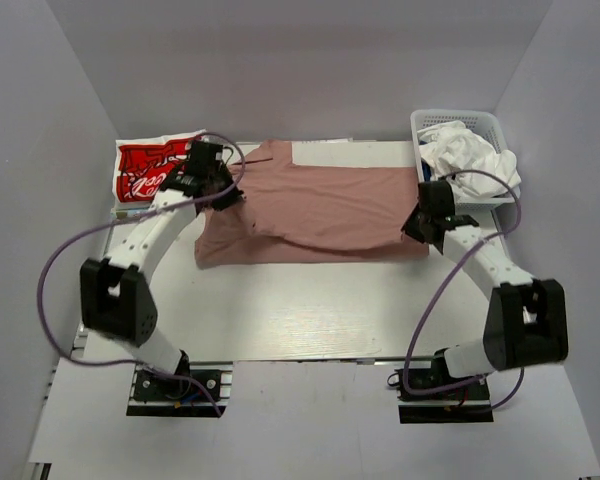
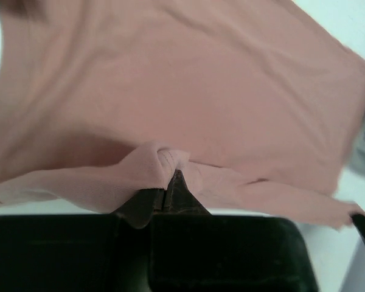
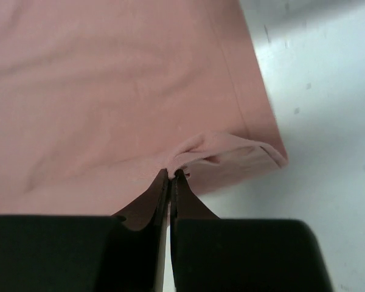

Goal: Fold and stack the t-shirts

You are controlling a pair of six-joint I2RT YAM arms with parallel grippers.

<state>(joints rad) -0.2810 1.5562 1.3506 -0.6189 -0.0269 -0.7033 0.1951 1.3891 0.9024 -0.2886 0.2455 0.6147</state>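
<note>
The dusty pink short-sleeved t-shirt [image 1: 330,205] lies spread across the middle of the pale counter [image 1: 310,310], its long side running left to right. The left pincer [image 1: 220,197] is closed on a small pinch of fabric at the shirt's near left edge. The left wrist view shows the cloth bunched between the tips of the left pincer [image 2: 170,179]. The right pincer [image 1: 417,226] is closed on the near right corner, by the hem, and its wrist view shows a fold of cloth caught between the tips of the right pincer [image 3: 172,175].

The step in hand looks like folding the near half over the far half. To do it well:

- Raise both pincers together and to the same height, so the held edge hangs straight with no sag in the middle.
- Keep a light pull apart; too much would drag the whole shirt along.
- Carry the edge over to meet the far edge squarely, then lower it before letting go.

A red t-shirt with white lettering [image 1: 148,170] lies folded at the far left. A crumpled white garment [image 1: 465,155] sits in the white plastic mesh basket [image 1: 432,120] at the far right.
</note>
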